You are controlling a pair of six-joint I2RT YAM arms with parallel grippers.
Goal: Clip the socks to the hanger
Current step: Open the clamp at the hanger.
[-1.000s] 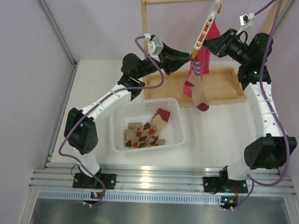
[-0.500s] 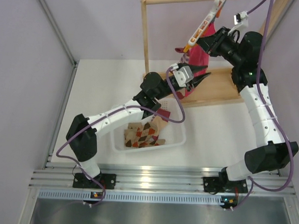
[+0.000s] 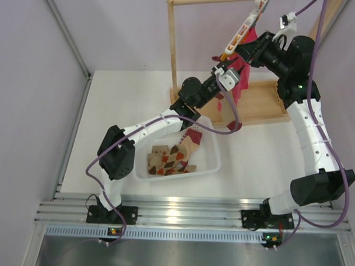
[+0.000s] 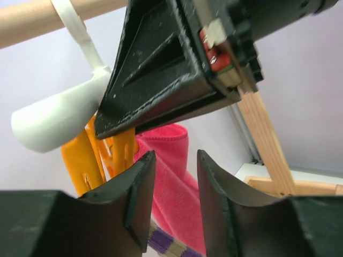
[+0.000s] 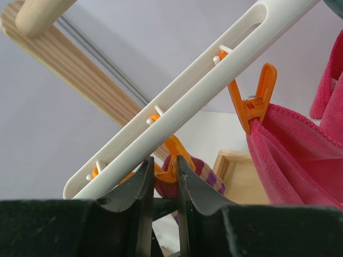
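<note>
**Claws converge on hanger with one sock up and more waiting**

From above: the hanger [image 3: 246, 27] hangs tilted from the rack [image 3: 171, 39], with a pink cloth [image 3: 240, 82] below it. The right claw [image 3: 238, 52] is at the hanger's lower end, and the left claw [image 3: 237, 68] reaches up just beneath. More socks [image 3: 174, 157] lie in the basket [image 3: 138, 158] on the tabletop [image 3: 120, 107].

Left wrist: the left claw's jaws stand moderately parted with nothing between them. Through the gap show the pink cloth and, lower down, the purple bands of a striped sock [image 4: 166, 247]. The right claw's black fingers loom directly above, beside orange clips.

Right wrist: the right claw is narrow, pinched on an orange clip [image 5: 166, 172] under the white bar. The striped sock sits just behind that clip, though whether its edge lies in the clip's mouth cannot be told. A second clip [image 5: 252, 101] grips the pink cloth.

The step in hand appears to be seating the striped sock in the squeezed clip. Done well, the right claw would hold its squeeze until the cuff is fully inside, then ease off. The left claw should steady the sock without tugging, since the hanger swings freely.
</note>
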